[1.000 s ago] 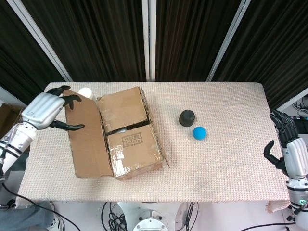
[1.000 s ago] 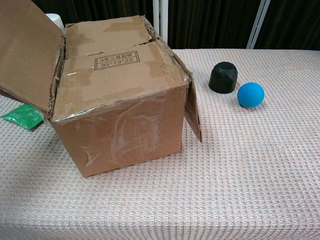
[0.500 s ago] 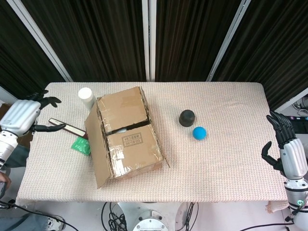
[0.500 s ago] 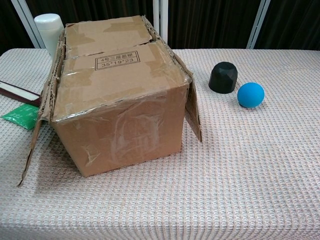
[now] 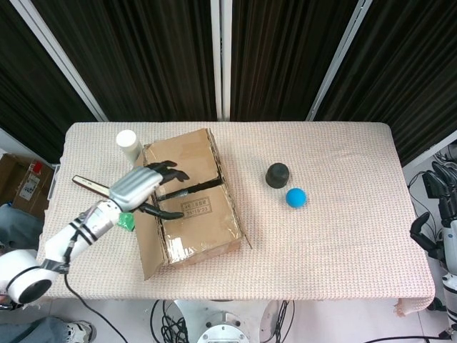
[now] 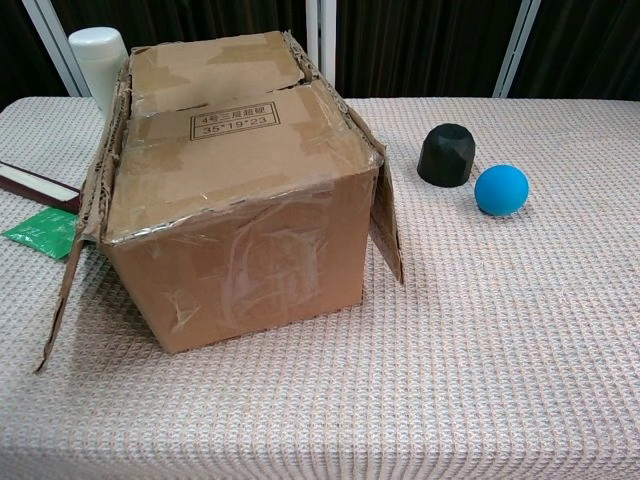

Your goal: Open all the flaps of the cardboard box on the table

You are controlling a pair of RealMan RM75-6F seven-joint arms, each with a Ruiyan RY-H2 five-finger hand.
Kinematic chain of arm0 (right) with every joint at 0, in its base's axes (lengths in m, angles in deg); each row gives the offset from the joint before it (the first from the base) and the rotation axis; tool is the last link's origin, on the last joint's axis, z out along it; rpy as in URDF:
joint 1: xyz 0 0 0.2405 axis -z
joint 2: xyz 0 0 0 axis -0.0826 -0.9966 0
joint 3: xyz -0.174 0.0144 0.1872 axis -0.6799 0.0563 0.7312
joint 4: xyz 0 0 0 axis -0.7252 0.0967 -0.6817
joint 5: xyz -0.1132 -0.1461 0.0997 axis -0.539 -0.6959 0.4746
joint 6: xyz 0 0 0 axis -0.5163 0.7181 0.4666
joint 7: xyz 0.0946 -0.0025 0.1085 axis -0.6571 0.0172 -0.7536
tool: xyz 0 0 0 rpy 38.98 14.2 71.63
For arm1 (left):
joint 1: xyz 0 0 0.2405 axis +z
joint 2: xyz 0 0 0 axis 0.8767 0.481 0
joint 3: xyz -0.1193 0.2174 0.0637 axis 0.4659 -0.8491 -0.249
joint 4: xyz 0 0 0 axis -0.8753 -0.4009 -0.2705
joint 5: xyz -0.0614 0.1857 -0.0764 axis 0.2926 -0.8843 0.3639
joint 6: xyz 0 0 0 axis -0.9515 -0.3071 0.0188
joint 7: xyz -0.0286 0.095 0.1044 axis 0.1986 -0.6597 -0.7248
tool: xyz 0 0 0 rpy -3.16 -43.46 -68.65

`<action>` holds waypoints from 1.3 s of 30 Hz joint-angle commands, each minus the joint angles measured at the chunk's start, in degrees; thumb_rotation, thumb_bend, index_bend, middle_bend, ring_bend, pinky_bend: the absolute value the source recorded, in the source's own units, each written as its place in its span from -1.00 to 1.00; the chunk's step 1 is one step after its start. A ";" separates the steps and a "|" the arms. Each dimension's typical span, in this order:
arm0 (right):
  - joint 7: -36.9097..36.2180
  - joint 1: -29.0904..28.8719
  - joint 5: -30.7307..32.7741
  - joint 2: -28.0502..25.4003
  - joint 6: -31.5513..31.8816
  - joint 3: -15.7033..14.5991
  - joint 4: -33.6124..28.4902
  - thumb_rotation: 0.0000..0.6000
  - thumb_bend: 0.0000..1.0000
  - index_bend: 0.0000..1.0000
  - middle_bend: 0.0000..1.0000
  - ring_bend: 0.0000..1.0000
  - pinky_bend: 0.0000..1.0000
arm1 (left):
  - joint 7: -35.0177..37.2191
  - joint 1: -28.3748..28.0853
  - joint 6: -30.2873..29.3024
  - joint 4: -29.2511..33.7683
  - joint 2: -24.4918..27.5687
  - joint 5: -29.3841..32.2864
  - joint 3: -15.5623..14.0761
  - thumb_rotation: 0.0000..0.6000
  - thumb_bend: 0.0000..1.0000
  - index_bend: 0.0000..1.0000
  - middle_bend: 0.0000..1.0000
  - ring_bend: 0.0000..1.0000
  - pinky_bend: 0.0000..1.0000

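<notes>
The cardboard box (image 5: pixel 196 200) (image 6: pixel 235 190) stands left of the table's middle. Its left outer flap (image 5: pixel 146 239) (image 6: pixel 68 275) hangs down the left side, and the right outer flap (image 5: pixel 241 218) (image 6: pixel 386 225) hangs down the right side. The two taped inner flaps lie flat on top and meet at a seam (image 5: pixel 191 187) (image 6: pixel 215 100). My left hand (image 5: pixel 146 187) hovers over the box's left top edge, fingers spread toward the seam and nothing in them; the chest view does not show it. My right hand (image 5: pixel 441 214) sits off the table's right edge, fingers apart, empty.
A white cylinder (image 5: pixel 128 142) (image 6: pixel 98 55) stands behind the box's left corner. Left of the box lie a dark flat bar (image 5: pixel 87 184) (image 6: pixel 35 185) and a green packet (image 5: pixel 126 221) (image 6: pixel 42 232). To the right sit a black block (image 5: pixel 278 174) (image 6: pixel 446 154) and a blue ball (image 5: pixel 295 197) (image 6: pixel 500 189).
The left outer flap fell from raised to hanging down. My left hand drew away to the left, then came back over the box top. My right hand slid further right.
</notes>
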 commanded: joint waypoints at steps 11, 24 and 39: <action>-3.97 1.93 1.95 -0.41 1.63 0.33 2.72 1.00 0.56 -1.00 -1.00 -1.00 -1.00 | -7.82 -8.47 11.38 -5.63 -6.68 12.84 -1.65 -0.43 -1.00 -0.66 -0.55 -0.78 -0.60; -3.64 1.07 1.69 0.73 0.40 0.62 3.50 1.00 0.56 -1.00 -1.00 -1.00 -1.00 | -8.52 -8.89 12.46 -4.85 -4.44 17.24 -2.43 -0.43 -1.00 -0.66 -0.45 -0.78 -0.58; -4.75 1.13 2.34 1.31 -0.04 0.77 4.59 1.00 0.56 -1.00 -1.00 -1.00 -1.00 | 2.06 -6.76 14.16 -0.74 -1.48 12.18 2.47 -0.44 -1.00 -0.70 -0.27 -0.77 -0.58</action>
